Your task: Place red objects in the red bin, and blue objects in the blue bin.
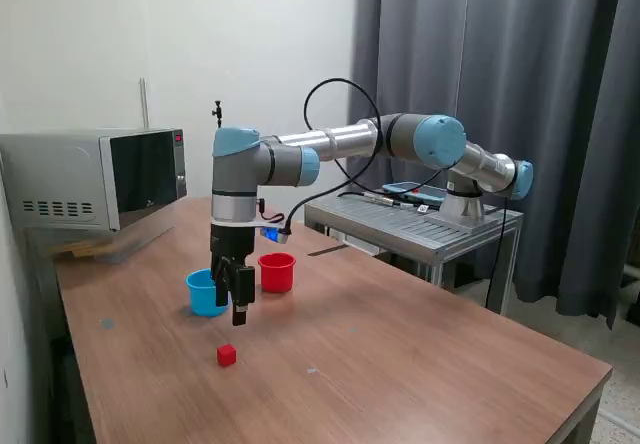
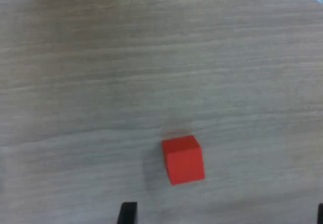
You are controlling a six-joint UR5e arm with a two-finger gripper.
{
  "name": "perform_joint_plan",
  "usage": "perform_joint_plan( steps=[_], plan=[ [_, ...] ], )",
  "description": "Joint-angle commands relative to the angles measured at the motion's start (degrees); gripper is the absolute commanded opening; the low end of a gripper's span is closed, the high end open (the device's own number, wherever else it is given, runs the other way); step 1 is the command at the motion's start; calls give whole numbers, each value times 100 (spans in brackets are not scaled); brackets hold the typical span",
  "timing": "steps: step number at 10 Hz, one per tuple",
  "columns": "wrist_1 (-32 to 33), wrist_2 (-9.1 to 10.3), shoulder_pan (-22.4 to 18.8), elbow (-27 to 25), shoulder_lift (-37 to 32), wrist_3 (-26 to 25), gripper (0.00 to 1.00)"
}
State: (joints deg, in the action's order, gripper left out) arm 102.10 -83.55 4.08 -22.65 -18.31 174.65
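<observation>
The pincer (image 1: 240, 309) hangs above the desk (image 1: 400, 354) with nothing between its fingers; in the wrist view the two tips stand wide apart. The red cube (image 1: 227, 355) lies on the desk below the pincer and a little forward of it, not yet between the tips. It is turned slightly against the line of the fingers. The blue cup (image 1: 205, 292) and the red cup (image 1: 277, 272) stand just behind the pincer. I judge the pincer must shift over the cube before it descends.

The exterior view looks from a distance, slightly above, across the wooden surface (image 1: 400, 344) toward wall and curtain. The wrist view faces straight down, close over the surface. Both views share one red cube (image 1: 227, 355) (image 2: 183, 159).
</observation>
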Motion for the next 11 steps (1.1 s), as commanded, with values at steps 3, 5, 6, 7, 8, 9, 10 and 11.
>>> perform_joint_plan(
  steps=[3,5,6,7,8,9,10,11],
  plan=[
    [20,14,5,15,170,-1,100],
    [186,15,-4,15,310,-10,100],
    [265,15,-4,15,337,-10,100],
    [545,15,-4,-64,346,-1,100],
    [573,15,-4,-91,355,-1,100],
    [574,6,-4,-117,363,-1,100],
    [582,6,-4,-152,364,-1,100],
    [609,-3,-4,-222,364,42,100]
  ],
)
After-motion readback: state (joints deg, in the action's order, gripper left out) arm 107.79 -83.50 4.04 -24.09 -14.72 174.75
